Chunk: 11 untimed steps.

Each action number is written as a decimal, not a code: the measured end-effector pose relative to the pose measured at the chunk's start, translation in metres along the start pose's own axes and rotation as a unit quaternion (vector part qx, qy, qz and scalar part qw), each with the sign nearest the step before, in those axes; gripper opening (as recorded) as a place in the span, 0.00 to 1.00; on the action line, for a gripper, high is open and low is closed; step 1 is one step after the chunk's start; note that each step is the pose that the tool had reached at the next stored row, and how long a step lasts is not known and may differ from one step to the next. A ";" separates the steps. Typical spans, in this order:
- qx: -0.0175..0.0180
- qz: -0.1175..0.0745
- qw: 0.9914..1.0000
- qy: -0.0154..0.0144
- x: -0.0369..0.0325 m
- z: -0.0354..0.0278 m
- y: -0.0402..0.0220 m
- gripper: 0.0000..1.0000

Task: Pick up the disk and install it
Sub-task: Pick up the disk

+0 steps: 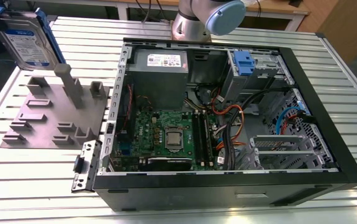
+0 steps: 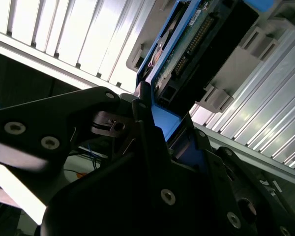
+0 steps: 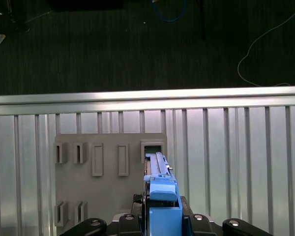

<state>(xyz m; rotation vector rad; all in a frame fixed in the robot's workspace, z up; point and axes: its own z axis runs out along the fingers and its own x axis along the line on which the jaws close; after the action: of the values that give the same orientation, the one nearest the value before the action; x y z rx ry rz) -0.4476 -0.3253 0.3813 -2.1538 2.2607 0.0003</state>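
Note:
The disk (image 1: 25, 43) is a silver hard drive with a white-and-blue label and a blue bracket. It hangs upright at the far left of the exterior view, above the grey fixture plate (image 1: 41, 116). My gripper (image 3: 160, 219) is shut on it. In the first wrist view the disk's blue-edged rim (image 3: 162, 189) sticks out between the black fingers (image 3: 91, 227), over a slot in the plate (image 3: 153, 147). In the second wrist view the disk's circuit-board side (image 2: 187, 49) and blue bracket (image 2: 164, 120) show beside one black finger (image 2: 142, 118).
An open black computer case (image 1: 228, 189) lies on the slatted aluminium table (image 1: 35, 186), with motherboard (image 1: 166, 135), cables and a drive bay with a blue latch (image 1: 244, 63). A tall grey post (image 1: 72, 86) rises from the fixture plate. The arm's base (image 1: 197, 18) stands behind the case.

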 end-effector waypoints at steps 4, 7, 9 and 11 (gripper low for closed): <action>0.000 0.000 1.000 0.000 0.0000 -0.0010 0.0000 0.36; 0.000 0.000 1.000 0.000 0.0000 -0.0018 0.0000 0.36; 0.000 0.000 1.000 0.000 0.0000 -0.0024 0.0000 0.36; 0.000 0.000 1.000 0.000 0.0000 -0.0029 0.0000 0.36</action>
<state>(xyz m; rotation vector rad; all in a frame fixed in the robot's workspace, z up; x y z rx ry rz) -0.4476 -0.3253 0.3843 -2.1538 2.2607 0.0003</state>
